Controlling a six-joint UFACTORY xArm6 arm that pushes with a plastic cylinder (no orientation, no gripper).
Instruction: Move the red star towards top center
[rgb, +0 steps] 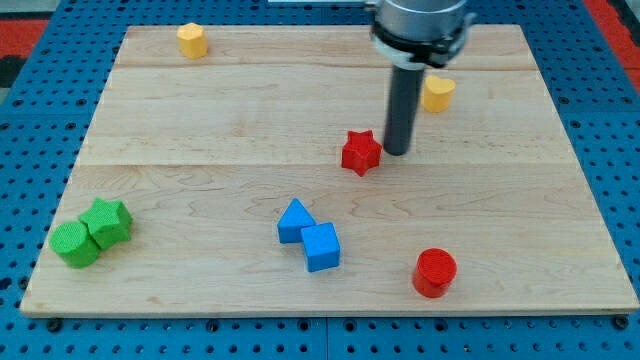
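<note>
The red star (361, 152) lies near the middle of the wooden board (230, 110), slightly right of centre. My tip (396, 152) is down at the board just to the star's right, very close to it or touching its right points. The dark rod rises from there to the arm's grey collar at the view's top.
A yellow block (192, 41) sits at the top left, another yellow block (437, 94) right of the rod. Two blue blocks (309, 237) lie together below centre. A red cylinder (434, 273) is at bottom right. Two green blocks (91, 233) are at bottom left.
</note>
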